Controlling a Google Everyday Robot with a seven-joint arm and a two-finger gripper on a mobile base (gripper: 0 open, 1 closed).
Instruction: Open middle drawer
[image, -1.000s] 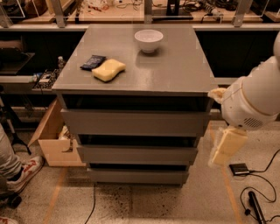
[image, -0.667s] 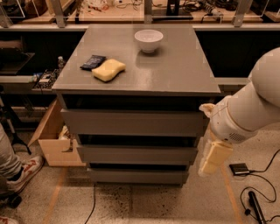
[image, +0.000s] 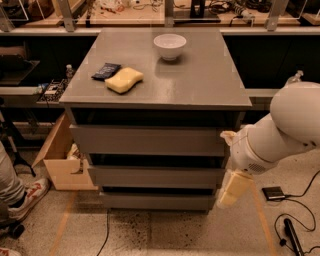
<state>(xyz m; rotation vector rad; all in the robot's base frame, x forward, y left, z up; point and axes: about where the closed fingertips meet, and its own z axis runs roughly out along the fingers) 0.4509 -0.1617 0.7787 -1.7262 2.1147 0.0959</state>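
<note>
The grey cabinet has three alike drawer fronts. The middle drawer is the second front and sits closed, flush with the others. My gripper hangs at the end of the white arm, at the right front corner of the cabinet, level with the right end of the middle drawer. Its pale yellow fingers point downward. The top front and the lowest front are also closed.
On the cabinet top lie a white bowl, a yellow sponge and a dark packet. An open cardboard box stands left of the cabinet. A person's shoe is at the lower left. Cables lie on the floor at right.
My arm has swung leftward and lower, bringing the gripper from beside the cabinet's right side to the right end of the middle drawer. The drawers have not moved.
</note>
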